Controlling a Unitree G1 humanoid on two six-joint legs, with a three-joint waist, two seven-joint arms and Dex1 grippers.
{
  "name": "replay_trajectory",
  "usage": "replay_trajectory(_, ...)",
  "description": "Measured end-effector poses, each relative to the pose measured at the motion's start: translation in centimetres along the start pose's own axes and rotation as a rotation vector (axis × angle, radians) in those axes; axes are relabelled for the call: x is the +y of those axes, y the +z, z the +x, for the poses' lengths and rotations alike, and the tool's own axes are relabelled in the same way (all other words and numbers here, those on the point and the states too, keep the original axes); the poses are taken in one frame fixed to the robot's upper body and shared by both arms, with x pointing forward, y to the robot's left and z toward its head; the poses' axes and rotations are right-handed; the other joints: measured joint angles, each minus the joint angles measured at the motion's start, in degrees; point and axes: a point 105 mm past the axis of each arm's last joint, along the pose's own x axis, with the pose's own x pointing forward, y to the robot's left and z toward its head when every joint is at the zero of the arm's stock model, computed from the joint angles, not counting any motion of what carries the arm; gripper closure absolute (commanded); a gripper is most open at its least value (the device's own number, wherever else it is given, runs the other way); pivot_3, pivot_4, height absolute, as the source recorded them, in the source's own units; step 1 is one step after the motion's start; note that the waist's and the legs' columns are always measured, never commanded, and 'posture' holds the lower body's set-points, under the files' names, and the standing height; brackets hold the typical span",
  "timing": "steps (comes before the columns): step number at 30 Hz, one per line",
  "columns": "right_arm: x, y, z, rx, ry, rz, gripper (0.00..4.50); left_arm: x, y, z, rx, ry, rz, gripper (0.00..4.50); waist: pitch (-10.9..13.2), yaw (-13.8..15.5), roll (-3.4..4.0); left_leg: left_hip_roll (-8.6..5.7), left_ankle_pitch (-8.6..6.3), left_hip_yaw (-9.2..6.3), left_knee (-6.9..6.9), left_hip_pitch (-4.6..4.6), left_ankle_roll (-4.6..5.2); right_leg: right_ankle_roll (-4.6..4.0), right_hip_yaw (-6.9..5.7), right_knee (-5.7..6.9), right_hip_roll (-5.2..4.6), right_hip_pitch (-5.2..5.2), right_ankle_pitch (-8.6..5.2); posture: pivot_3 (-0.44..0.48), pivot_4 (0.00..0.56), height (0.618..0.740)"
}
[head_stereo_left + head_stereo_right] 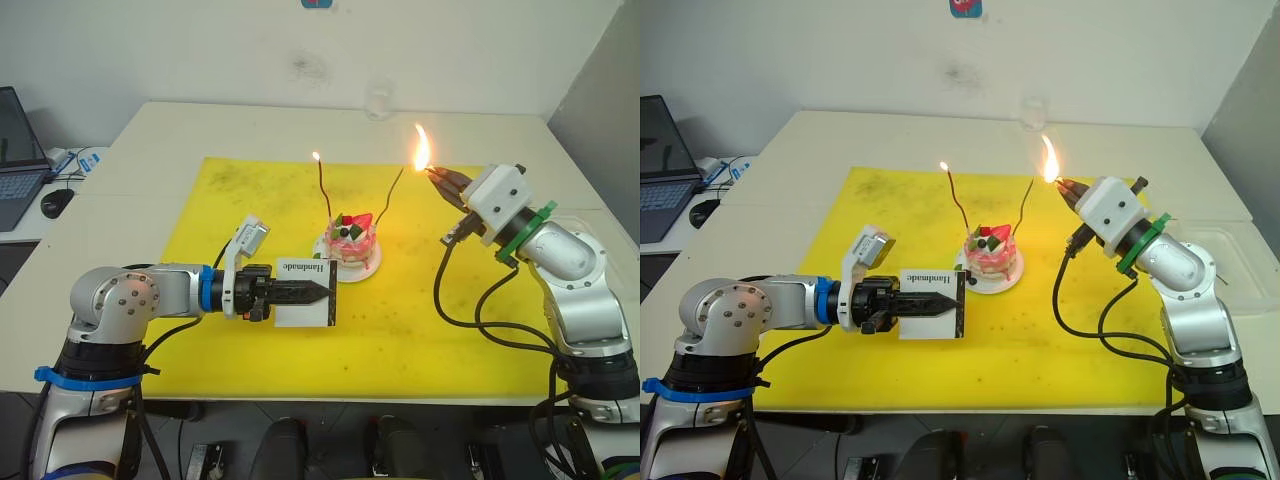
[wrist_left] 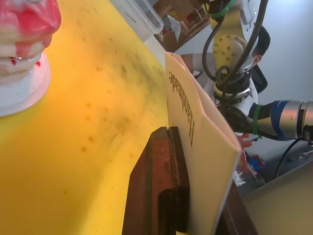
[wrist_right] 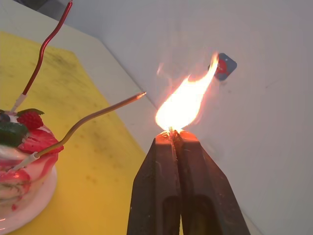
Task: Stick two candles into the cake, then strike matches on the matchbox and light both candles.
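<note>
The pink cake [image 1: 353, 240] stands on its white plate [image 1: 372, 266] in the middle of the yellow mat. Two candles stand in it. The dark red candle [image 1: 324, 195] carries a small flame at its tip. The tan candle [image 1: 392, 193] leans right and its tip is unlit. My right gripper [image 1: 432, 172] is shut on a burning match with a tall flame [image 1: 422, 150], just right of the tan candle's tip [image 3: 139, 95]. My left gripper [image 1: 322, 291] is shut on the white matchbox [image 1: 305, 292], held upright in front of the cake.
The yellow mat [image 1: 420, 330] covers the middle of the table. A clear glass [image 1: 379, 103] stands at the far edge. A laptop [image 1: 18, 160] and mouse [image 1: 57, 202] lie on a side desk to the left. A clear tray [image 1: 1230, 258] lies at the right.
</note>
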Motion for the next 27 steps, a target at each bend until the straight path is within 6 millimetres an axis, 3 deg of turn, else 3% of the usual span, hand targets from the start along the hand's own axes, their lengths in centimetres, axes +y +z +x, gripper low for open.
replay_trajectory(27,0.98,0.72,0.78,-0.037,0.034,0.007,4.47,0.02,0.03,-0.02,-0.004,0.001,0.003,4.5,0.0,0.01,0.0,0.01,0.0,0.0,0.01,0.01,0.0,0.0,0.0,0.01,-0.01,0.0,0.0,0.0,0.15,0.74)
